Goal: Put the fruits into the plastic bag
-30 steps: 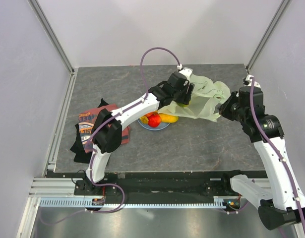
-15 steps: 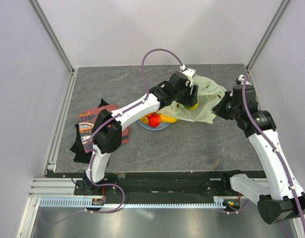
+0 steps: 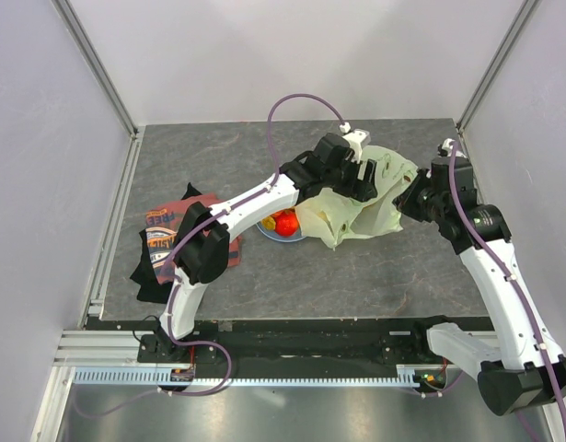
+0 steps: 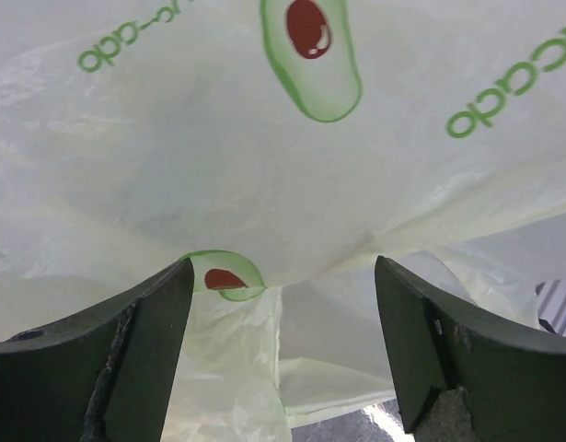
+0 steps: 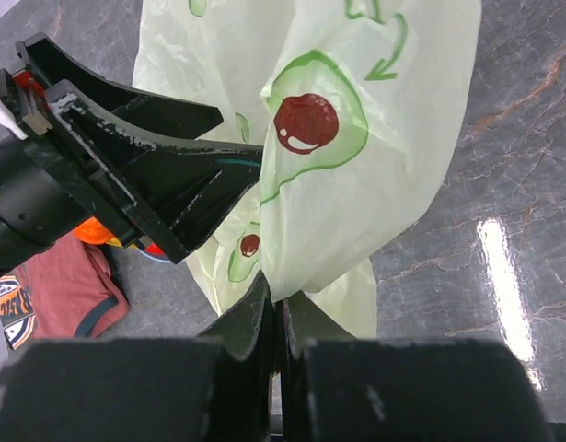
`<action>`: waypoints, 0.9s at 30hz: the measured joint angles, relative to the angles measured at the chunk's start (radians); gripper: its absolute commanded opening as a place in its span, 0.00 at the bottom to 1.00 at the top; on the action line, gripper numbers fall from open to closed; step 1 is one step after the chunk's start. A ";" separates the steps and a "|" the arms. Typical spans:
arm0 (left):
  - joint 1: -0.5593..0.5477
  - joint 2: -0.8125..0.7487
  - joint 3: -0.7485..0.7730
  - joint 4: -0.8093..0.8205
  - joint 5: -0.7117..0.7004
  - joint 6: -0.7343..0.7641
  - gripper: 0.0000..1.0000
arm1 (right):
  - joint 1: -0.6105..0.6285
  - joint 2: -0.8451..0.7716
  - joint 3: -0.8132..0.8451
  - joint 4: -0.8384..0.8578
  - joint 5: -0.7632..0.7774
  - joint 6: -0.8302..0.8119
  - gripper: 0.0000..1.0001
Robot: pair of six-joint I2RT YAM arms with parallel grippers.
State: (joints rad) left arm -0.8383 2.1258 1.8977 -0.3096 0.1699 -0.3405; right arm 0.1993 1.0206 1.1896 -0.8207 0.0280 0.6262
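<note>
The plastic bag hangs pinched in the right end effector.

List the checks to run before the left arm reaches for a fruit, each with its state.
1. Grip: right gripper shut on the plastic bag, film pinched between its fingers: ok.
2. Hand free: left gripper open and empty: ok.
3. Bag mouth held open: cannot tell, the film hangs crumpled.
4. Target in sight: red fruit on the blue plate: ok.
5. Bag off the plate: not ok, it drapes over the plate's right side.
</note>
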 measured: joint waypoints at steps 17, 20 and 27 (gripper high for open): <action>0.053 -0.349 -0.163 0.098 0.087 0.040 0.87 | -0.045 0.063 0.011 0.006 0.199 0.014 0.05; 0.122 -0.508 -0.265 0.095 0.048 0.053 0.89 | -0.061 0.083 0.014 0.016 0.212 0.014 0.06; 0.310 -0.698 -0.546 0.010 0.005 0.065 0.89 | -0.065 0.096 0.014 0.059 0.209 0.014 0.06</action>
State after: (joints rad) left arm -0.5282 1.4281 1.3514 -0.3000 0.1749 -0.2752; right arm 0.1341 1.1168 1.2034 -0.7620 0.2375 0.6407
